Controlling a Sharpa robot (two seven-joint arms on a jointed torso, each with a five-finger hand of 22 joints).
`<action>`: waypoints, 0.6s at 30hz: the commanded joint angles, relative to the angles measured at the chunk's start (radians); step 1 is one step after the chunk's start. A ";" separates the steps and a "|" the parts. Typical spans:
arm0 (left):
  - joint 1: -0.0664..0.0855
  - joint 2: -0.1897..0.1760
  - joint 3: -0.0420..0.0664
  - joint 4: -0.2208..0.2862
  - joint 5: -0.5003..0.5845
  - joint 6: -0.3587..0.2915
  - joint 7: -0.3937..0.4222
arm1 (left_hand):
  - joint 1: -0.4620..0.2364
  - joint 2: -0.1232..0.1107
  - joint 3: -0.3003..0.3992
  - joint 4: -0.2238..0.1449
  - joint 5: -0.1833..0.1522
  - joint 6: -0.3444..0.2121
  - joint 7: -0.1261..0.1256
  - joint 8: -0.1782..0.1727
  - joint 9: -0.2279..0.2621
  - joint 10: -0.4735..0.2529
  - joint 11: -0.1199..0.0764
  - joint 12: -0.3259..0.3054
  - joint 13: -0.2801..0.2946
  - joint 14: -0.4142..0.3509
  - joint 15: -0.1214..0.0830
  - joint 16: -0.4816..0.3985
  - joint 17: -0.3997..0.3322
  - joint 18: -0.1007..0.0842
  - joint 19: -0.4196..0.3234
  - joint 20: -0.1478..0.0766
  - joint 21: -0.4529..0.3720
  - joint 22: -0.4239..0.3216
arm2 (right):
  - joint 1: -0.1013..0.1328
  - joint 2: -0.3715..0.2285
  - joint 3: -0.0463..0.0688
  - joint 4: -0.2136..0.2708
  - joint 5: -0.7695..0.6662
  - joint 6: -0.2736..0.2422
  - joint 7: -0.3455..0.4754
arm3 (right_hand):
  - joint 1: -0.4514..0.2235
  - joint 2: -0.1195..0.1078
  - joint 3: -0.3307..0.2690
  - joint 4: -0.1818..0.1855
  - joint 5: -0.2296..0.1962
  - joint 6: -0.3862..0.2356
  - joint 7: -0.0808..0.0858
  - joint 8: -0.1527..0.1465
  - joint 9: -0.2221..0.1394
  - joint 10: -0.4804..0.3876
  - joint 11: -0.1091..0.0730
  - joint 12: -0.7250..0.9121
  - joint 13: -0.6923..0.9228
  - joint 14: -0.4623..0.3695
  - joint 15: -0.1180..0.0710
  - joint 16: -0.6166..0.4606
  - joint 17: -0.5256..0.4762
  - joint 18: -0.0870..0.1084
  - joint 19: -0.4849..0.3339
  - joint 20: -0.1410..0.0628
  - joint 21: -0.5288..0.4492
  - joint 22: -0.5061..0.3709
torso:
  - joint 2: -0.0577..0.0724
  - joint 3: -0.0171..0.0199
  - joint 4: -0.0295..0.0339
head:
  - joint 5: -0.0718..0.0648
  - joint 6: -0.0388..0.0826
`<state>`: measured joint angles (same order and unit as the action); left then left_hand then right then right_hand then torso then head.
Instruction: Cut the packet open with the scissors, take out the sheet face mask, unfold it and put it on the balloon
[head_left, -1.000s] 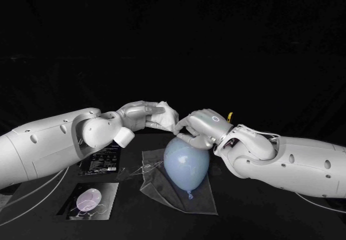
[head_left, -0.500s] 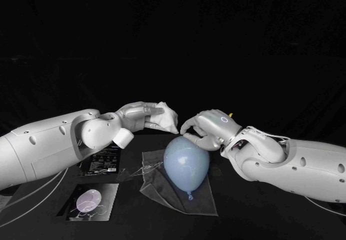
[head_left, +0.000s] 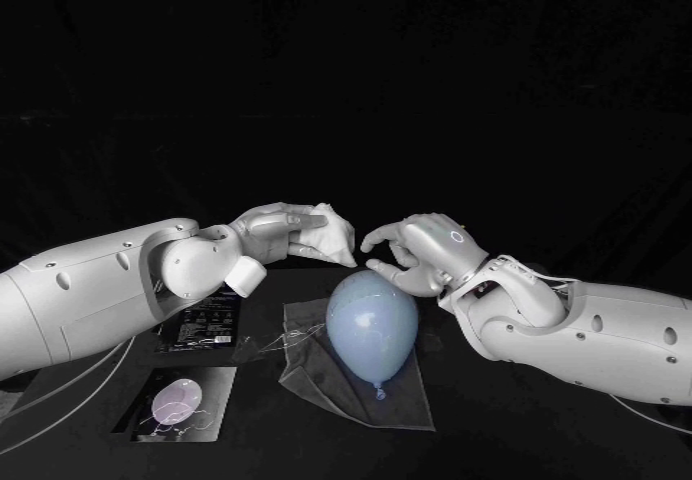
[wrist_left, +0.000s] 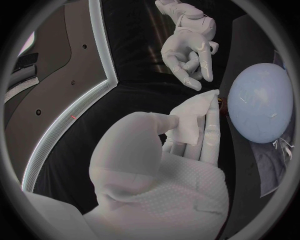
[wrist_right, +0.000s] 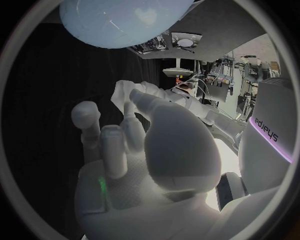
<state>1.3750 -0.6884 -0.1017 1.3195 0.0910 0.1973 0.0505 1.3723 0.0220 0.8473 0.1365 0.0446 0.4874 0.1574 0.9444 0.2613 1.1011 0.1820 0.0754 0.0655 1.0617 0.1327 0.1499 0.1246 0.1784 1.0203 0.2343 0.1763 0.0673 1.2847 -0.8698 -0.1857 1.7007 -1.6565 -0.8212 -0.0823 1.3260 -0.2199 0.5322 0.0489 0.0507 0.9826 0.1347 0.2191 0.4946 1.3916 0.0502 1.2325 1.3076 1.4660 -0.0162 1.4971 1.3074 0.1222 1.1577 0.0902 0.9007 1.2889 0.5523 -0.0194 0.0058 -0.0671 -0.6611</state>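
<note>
My left hand (head_left: 281, 232) holds the folded white sheet mask (head_left: 335, 238) in the air, above and to the left of the balloon's top. In the left wrist view the mask (wrist_left: 190, 120) is pinched between the thumb and the fingers (wrist_left: 212, 130). The pale blue balloon (head_left: 372, 322) lies on the table with its knot toward me, also seen as the balloon (wrist_left: 259, 102) and balloon (wrist_right: 125, 20). My right hand (head_left: 418, 250) hovers just over the balloon's far end, its fingers loosely curved and apart, holding nothing. The same right hand (wrist_left: 187, 47) faces the mask across a small gap.
A dark grey cloth (head_left: 339, 378) lies under the balloon. The black packet (head_left: 202, 325) lies flat to its left. Nearer me lies a dark card (head_left: 180, 400) showing a pale oval. White cables (head_left: 80, 385) run along the table's left side.
My right hand has let go of the mask, drawn back to the right and spread its fingers. The left hand still holds the mask in the same place.
</note>
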 joint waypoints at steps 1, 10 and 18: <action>0.001 0.000 0.002 0.004 0.006 0.004 0.017 | 0.000 0.004 0.006 0.000 0.004 0.006 0.092 0.003 0.001 0.007 -0.002 0.006 0.001 0.009 0.000 -0.001 0.000 0.007 0.010 0.000 -0.006 -0.001 | -0.015 0.017 0.000 -0.021 -0.047 -0.071 0.004 | -0.001 -0.025 -0.021 0.010 -0.003 -0.026 0.011 -0.015 -0.004 -0.056 0.012 -0.080 -0.002 0.019 0.016 -0.026 0.044 0.028 -0.070 0.010 -0.107 -0.044 | 0.000 -0.0002 0.0002 | 0.000 -0.001; 0.001 -0.002 0.002 0.009 0.014 0.002 0.018 | -0.001 0.003 0.007 0.001 0.004 0.007 0.092 0.003 0.000 0.008 -0.002 0.006 0.001 0.009 -0.001 -0.001 0.000 0.007 0.011 -0.001 -0.006 0.000 | -0.053 0.051 -0.001 -0.066 -0.075 -0.137 -0.009 | 0.004 -0.052 -0.089 0.047 -0.003 -0.062 0.022 -0.027 0.000 -0.159 0.026 -0.225 -0.106 -0.058 0.031 -0.094 -0.078 0.054 -0.182 0.030 -0.287 -0.117 | 0.000 -0.0002 -0.0001 | 0.000 -0.001; 0.001 -0.004 0.002 0.012 0.018 0.001 0.018 | -0.001 0.003 0.007 0.001 0.004 0.007 0.092 0.003 0.000 0.008 -0.003 0.006 0.001 0.010 -0.001 -0.001 0.000 0.007 0.012 -0.001 -0.006 0.000 | -0.073 0.074 0.000 -0.092 -0.080 -0.182 -0.014 | 0.014 -0.046 -0.113 0.061 -0.002 -0.061 0.021 -0.024 0.005 -0.149 0.025 -0.212 -0.106 -0.052 0.030 -0.089 -0.068 0.057 -0.178 0.033 -0.298 -0.122 | 0.000 0.0011 0.0004 | -0.001 -0.001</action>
<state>1.3748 -0.6925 -0.1015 1.3279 0.0955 0.1968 0.0527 1.3722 0.0220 0.8472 0.1364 0.0458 0.4871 0.1574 0.9443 0.2606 1.1047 0.1784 0.0754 0.0654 1.0654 0.1290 0.1498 0.1245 0.1775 1.0278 0.2341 0.1763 0.0673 1.2130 -0.7973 -0.1868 1.6104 -1.7093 -0.9287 -0.0883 1.3295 -0.2658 0.4245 0.1116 0.0505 0.9286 0.1569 0.1968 0.4984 1.2378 0.0752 1.0181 1.1998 1.4126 0.0142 1.4041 1.2377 0.1698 0.9799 0.1184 0.6059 1.1679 0.5522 -0.0192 0.0060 -0.0676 -0.6626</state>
